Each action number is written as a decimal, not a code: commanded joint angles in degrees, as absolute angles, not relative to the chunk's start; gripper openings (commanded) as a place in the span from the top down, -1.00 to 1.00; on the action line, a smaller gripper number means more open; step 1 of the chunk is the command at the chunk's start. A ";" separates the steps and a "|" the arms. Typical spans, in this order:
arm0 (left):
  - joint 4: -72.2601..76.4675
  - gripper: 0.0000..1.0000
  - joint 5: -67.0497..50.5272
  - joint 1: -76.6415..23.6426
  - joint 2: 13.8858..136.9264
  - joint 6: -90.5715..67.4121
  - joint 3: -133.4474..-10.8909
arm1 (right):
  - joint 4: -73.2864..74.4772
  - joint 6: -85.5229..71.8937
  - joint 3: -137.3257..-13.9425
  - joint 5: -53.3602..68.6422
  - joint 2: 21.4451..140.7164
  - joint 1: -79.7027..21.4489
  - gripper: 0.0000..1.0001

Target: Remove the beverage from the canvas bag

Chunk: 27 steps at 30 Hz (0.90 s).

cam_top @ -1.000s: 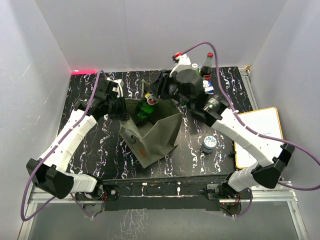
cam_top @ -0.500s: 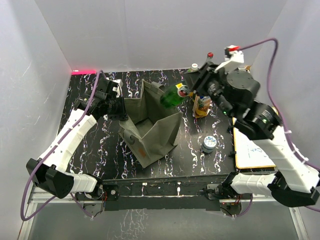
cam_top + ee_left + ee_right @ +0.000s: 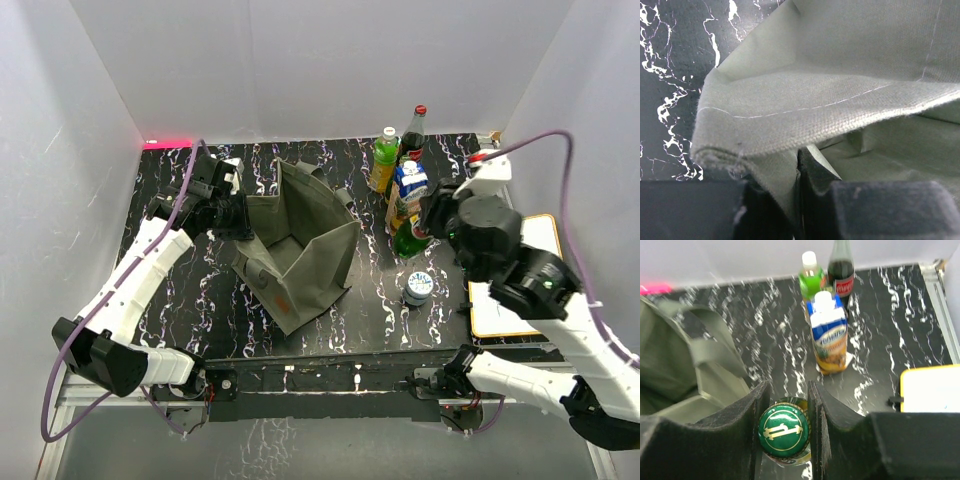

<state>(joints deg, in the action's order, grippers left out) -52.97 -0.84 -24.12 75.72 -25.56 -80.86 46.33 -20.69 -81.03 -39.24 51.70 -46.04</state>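
Green bottle's out of the bag, right claw has it by the neck

Far left, the left claw (image 3: 798, 192) is pinched nearly shut on the folded rim of the canvas bag (image 3: 300, 250), fabric squeezed between its fingers. The bag sits mid tabletop (image 3: 190, 290) with its mouth gaping open and the sides flopping. Right of the bag and clear of it, the right claw (image 3: 786, 410) is clamped narrow around the green bottle (image 3: 408, 241), cap up, just in front of the juice carton (image 3: 408, 188). Can't tell if its base is touching the tabletop. Behind the carton stand a lime-green drink bottle (image 3: 385, 155) and a cola bottle (image 3: 412, 135). A small round tin (image 3: 418, 287) sits nearer the front, and a yellow-edged white board (image 3: 520, 262) lies at the far right.
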 commanded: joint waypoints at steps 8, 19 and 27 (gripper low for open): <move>-55.20 0.06 -0.36 -24.08 75.80 -24.64 -84.30 | 15.70 -17.88 -66.30 -41.48 55.60 -45.55 0.85; -58.16 -0.74 0.82 -24.08 72.59 -26.04 -87.88 | -5.20 -5.62 -52.02 -32.46 61.19 -35.84 0.85; -60.74 -0.94 1.91 -24.08 70.93 -27.33 -91.30 | -11.22 -2.93 -45.08 -28.43 61.97 -29.72 0.84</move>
<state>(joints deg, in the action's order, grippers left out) -58.06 0.69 -24.10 73.03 -26.44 -88.03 4.73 -5.45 -44.45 -29.56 63.51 -32.10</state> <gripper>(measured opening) 0.963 0.347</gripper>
